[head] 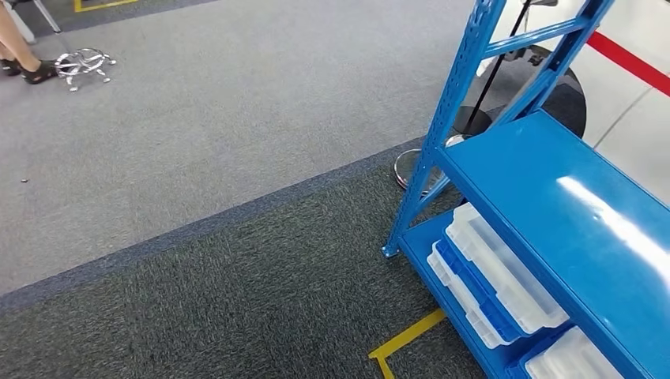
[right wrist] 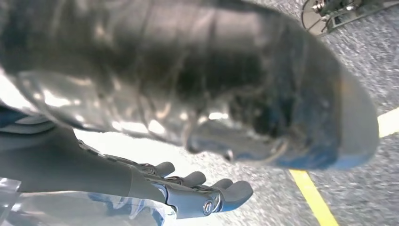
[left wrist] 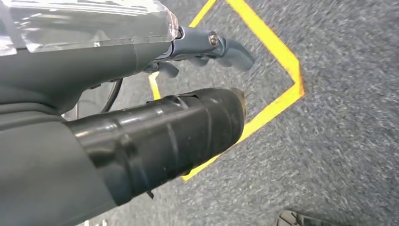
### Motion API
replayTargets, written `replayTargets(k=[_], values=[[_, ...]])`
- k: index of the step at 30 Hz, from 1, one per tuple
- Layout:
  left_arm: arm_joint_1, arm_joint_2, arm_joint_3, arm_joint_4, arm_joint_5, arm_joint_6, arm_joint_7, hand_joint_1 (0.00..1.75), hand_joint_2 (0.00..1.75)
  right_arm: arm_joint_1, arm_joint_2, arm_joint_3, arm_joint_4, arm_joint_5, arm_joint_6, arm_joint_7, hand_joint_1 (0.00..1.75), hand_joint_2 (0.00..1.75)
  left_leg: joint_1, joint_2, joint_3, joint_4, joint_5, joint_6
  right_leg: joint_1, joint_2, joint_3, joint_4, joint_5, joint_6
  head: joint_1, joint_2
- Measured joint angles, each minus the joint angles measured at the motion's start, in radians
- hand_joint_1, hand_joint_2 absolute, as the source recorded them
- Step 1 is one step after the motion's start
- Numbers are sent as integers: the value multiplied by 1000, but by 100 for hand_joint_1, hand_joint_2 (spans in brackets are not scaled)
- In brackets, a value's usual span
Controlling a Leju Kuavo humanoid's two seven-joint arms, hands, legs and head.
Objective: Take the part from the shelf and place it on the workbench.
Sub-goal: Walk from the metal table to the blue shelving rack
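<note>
A: Fingers of left hand (left wrist: 207, 49) and right hand (right wrist: 197, 195) extended, holding nothing visible, above carpet.

B: Part location?

A: Probably in a clear box (head: 506, 272) on the blue shelf (head: 553, 197), lower tier. Step: approach. Next: face shelf, reach.

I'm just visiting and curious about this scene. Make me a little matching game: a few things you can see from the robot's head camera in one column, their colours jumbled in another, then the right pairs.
Things:
1. shelf rack
2. tape corner on the carpet
3. stripe on the pale surface beyond the rack
4. lidded boxes on the lower shelf

Colours:
A. red
B. clear with blue trim
C. yellow
D. bright blue

Pairs: 1-D, 2-C, 3-A, 4-B
</note>
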Motion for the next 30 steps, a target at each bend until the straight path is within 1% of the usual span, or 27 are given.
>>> replayTargets(k=[2, 3, 4, 5, 6, 7, 8, 9, 10, 11, 13, 14, 15, 16, 17, 18, 19, 20, 21, 22, 23, 24, 25, 26, 27, 29, 30], values=[[1, 0, 0, 0, 0, 0, 1, 0, 0, -2, 0, 0, 0, 0, 0, 0, 0, 0, 0, 29, 4, -7, 2, 10, 1, -64, -48, 98, -54, 8, 3, 0], [3, 0, 0, 0, 0, 0, 1, 0, 0, -3, 0, 0, 0, 1, 1, 0, 0, 0, -1, 43, 4, -7, 0, 13, 0, -84, -83, 166, -84, 12, 4, 0], [4, 0, 0, 0, 0, 0, 1, 0, 0, -3, 0, 0, 0, 2, 1, 0, 0, 0, -2, 59, 5, -7, -2, 14, -1, -93, -114, 222, -103, 15, 4, 0], [5, 0, 0, 0, 0, 0, 1, 0, 0, -3, 0, -1, 0, 2, 2, 0, 0, 0, -3, 73, 6, -6, -5, 14, -3, -98, -129, 250, -103, 18, 4, 0], [4, 0, 0, 0, 0, 0, 1, 0, 0, -2, 0, -1, 0, 2, 2, 1, 0, 0, -3, 86, 9, -6, -8, 12, -4, -102, -124, 238, -83, 18, 4, 0], [3, 0, 0, 0, 0, 0, 1, 0, 0, -1, 0, -1, 0, 2, 2, 1, 0, 0, -3, 98, 14, -6, -11, 11, -4, -110, -99, 188, -49, 17, 4, 0], [2, 0, 0, 0, 0, 0, 1, 0, 0, 0, 0, -2, 0, 2, 2, 2, 0, 0, -3, 108, 20, -6, -15, 7, -2, -127, -61, 115, -12, 13, 4, 0], [2, 0, 0, 0, 0, 0, 1, 0, 0, -1, 0, -2, 0, 3, 2, 2, 0, 0, -6, 117, 25, -6, -20, 3, 3, -147, -26, 48, 13, 7, 4, 0], [2, 0, 0, 0, 0, 0, 1, 0, 0, -2, 0, -2, 0, 3, 2, 3, 0, 0, -7, 126, 28, -6, -24, -3, 8, -162, -3, 1, 27, 0, 4, 0], [1, 0, 0, 0, 0, 0, 1, 0, 0, -3, 0, -2, 0, 3, 2, 3, 0, 0, -9, 134, 32, -6, -28, -9, 12, -170, 7, -21, 30, -8, 3, 0], [-2, -1, 0, 0, 0, 0, 1, 0, 0, -3, 0, -3, 0, 5, 2, 3, 0, 0, -10, 151, 41, -8, -32, -19, 16, -154, 6, -26, 27, -19, 3, 0], [-4, -1, 0, 0, 0, 0, 1, 0, 0, -2, 0, -4, 0, 5, 2, 4, 0, 0, -9, 147, 44, -4, -36, -25, 14, -144, 8, -29, 28, -25, 3, 0], [-5, -1, 0, 0, 0, 0, 1, 0, 0, -1, 0, -6, 0, 5, 2, 5, 0, 0, -8, 130, 41, 9, -46, -30, 10, -135, 11, -33, 30, -30, 3, 0], [-5, -1, 0, 0, 0, 0, 1, 0, 0, -1, 0, -7, 0, 6, 2, 5, 0, 0, -7, 107, 27, 41, -68, -35, 7, -126, 14, -38, 33, -36, 3, 0], [-4, -1, 0, 0, 0, 0, 1, 0, 0, -2, 0, -7, 0, 6, 2, 6, 0, 0, -5, 80, 1, 94, -99, -38, 4, -116, 16, -40, 35, -41, 3, 0], [-3, -1, 1, 0, 0, 0, 1, 0, 0, -3, 0, -8, 0, 6, 2, 7, 0, 0, -5, 62, -32, 160, -132, -40, 4, -106, 15, -40, 35, -44, 3, 0], [-1, -1, 1, 0, 1, 0, 1, 0, 0, -4, 0, -9, 0, 6, 2, 7, 0, 0, -4, 54, -67, 224, -157, -40, 5, -95, 15, -39, 35, -47, 3, 0], [1, -1, 1, 0, 2, 0, 1, 0, 0, -4, 0, -9, 0, 7, 2, 8, 0, 0, -5, 52, -93, 266, -163, -40, 6, -81, 15, -38, 34, -48, 3, 0], [3, -1, 2, 0, 3, 0, 1, 0, 0, -4, 0, -9, 0, 8, 2, 10, 0, 0, -5, 50, -102, 271, -147, -39, 7, -67, 16, -36, 34, -48, 3, 0], [4, -1, 2, 0, 4, 0, 2, 0, 0, -4, 0, -10, 0, 9, 2, 10, 0, 0, -5, 46, -92, 235, -111, -36, 7, -51, 16, -34, 32, -47, 3, 0], [4, -1, 2, 0, 5, 0, 2, 0, 0, -4, 0, -10, 0, 9, 2, 11, 0, 0, -4, 34, -68, 169, -67, -33, 7, -37, 17, -31, 31, -46, 3, 0], [4, 0, 3, 0, 5, 0, 2, 0, 0, -4, 0, -10, 0, 10, 2, 11, 0, 0, -4, 13, -42, 102, -34, -29, 7, -23, 16, -26, 28, -42, 3, 0], [4, 0, 4, 0, 5, 0, 2, 0, 0, -5, 0, -10, 0, 10, 2, 11, 0, 0, -5, -4, -23, 50, -12, -26, 8, -12, 13, -21, 26, -38, 3, 0], [3, 0, 4, 0, 6, 0, 2, 0, 0, -5, 0, -10, 0, 10, 2, 11, 0, 0, -6, -17, -12, 22, -5, -24, 7, -4, 10, -18, 24, -33, 3, 0], [1, 1, 5, 0, 6, 0, 1, 0, 0, -4, 0, -10, 1, 12, 2, 11, 0, 0, -8, -20, -9, 14, -8, -22, 7, 4, 8, -17, 23, -27, 3, 0], [-3, 1, 7, 0, 12, 0, -1, 0, 0, -1, 0, -10, 1, 20, 3, 12, 0, 0, -8, -2, -4, 7, -2, -12, 4, 10, 4, -18, 24, -15, 3, 0], [-4, 1, 9, 0, 18, 0, -3, 0, 0, -1, 1, -10, 2, 25, 3, 12, 0, 0, -6, 9, -2, 2, 2, -6, 5, -5, 0, -8, 17, -10, 3, 0]])
